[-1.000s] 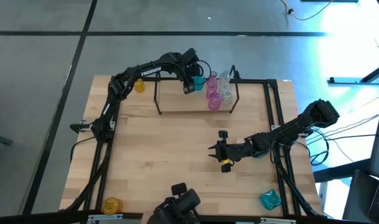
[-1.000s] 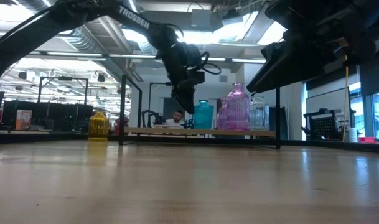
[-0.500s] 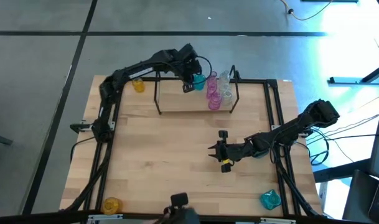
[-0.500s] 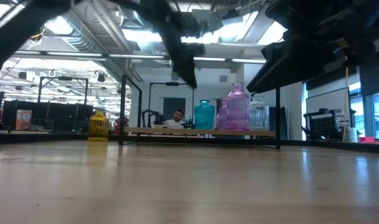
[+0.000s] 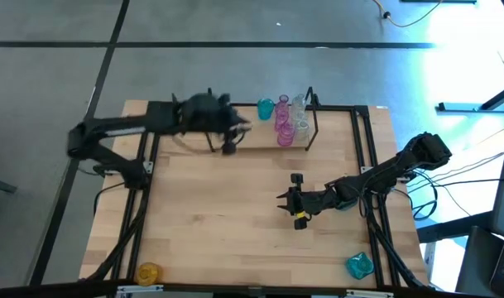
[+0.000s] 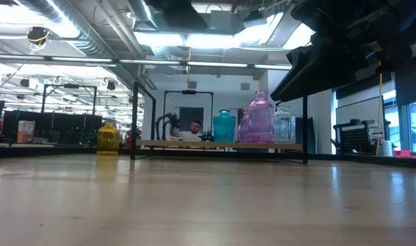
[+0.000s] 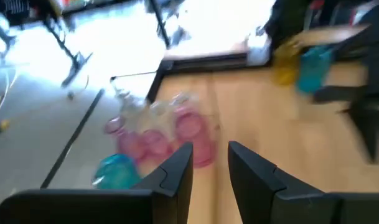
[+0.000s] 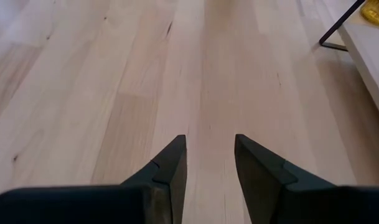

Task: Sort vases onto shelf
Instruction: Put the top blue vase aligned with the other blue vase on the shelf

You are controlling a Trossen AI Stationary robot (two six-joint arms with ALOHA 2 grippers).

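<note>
The wooden table point(image 5: 235, 207) lies bare under my right gripper point(image 8: 205, 155), which waits low over mid-table, fingers a little apart and holding nothing. My left gripper point(image 5: 229, 142) has swung back from the shelf point(image 5: 252, 136) and now hangs over its near edge, fingers slightly parted and empty as far as its blurred wrist view lets me judge. So the teal vase point(image 5: 266, 107) stands released on the shelf beside the pink vases point(image 5: 283, 124). Farther off, a yellow vase point(image 5: 149, 271) and a teal one point(image 5: 358, 265) await sorting.

Bright overhead light, left arm point(image 5: 152, 124) motion-blurred, window glare
</note>
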